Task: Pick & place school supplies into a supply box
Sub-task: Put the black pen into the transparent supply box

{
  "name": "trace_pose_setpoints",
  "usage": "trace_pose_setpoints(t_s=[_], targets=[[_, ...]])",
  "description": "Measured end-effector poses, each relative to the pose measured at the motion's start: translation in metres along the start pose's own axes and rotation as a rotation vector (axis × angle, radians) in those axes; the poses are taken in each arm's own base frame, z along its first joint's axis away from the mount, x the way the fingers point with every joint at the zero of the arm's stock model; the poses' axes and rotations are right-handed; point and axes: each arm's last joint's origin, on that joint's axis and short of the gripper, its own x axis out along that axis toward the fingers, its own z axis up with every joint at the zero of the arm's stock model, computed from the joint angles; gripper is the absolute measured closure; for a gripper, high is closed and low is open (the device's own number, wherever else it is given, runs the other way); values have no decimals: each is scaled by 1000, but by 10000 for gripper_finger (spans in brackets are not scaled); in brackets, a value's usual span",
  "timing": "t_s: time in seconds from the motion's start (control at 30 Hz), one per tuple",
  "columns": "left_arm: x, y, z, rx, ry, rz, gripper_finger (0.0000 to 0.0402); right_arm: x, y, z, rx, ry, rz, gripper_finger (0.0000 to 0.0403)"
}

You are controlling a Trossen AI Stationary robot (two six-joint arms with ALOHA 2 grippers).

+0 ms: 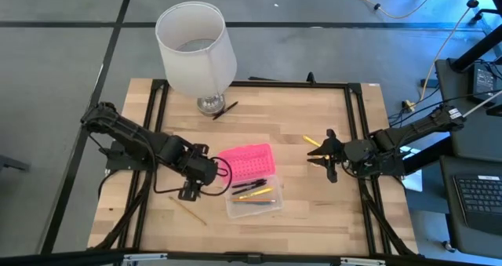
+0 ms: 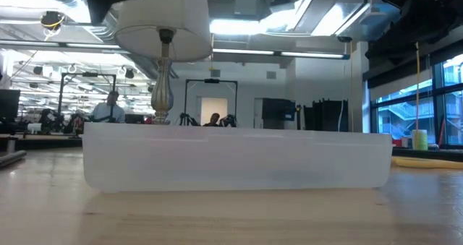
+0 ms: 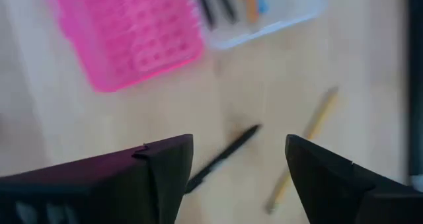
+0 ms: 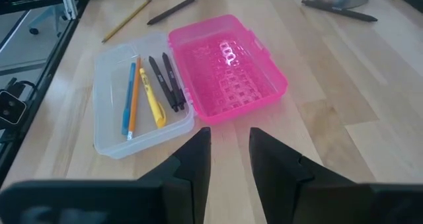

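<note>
The supply box lies open on the table, its pink lid point(image 1: 247, 160) flat beside the clear base point(image 1: 255, 197). Several pens point(image 4: 151, 85) in blue, orange, yellow and black lie in the base. My left gripper point(image 3: 239, 141) hangs open over the table left of the box, pointing down. A black pen point(image 3: 225, 154) lies on the wood below the gap between its fingers, and a tan pencil point(image 3: 304, 148) lies beside that pen. My right gripper point(image 4: 230, 135) waits right of the box, a narrow gap between its fingers and nothing in it.
A white lamp point(image 1: 196, 50) stands at the table's far side, with another black pen point(image 1: 225, 109) lying by its foot. A short yellow pencil point(image 1: 312, 140) lies near my right gripper point(image 1: 323, 162). Bare wood shows along the near edge.
</note>
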Motion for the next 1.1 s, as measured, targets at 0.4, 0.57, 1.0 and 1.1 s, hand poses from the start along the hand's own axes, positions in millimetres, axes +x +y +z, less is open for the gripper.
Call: trace_pose_setpoints(t_s=[0.4, 0.57, 1.0, 1.1], targets=[[32, 20, -68, -30, -5, 7, 175, 0, 0, 0, -6, -3, -9, 295], [61, 29, -90, -98, 95, 32, 174, 0, -1, 0, -2, -9, -23, 295], [104, 41, -110, -71, 111, -41, 178, 0, -1, 0, 29, -11, -23, 295], [112, 44, -114, -103, 106, -34, 178, 0, -1, 0, 31, -11, -23, 295]])
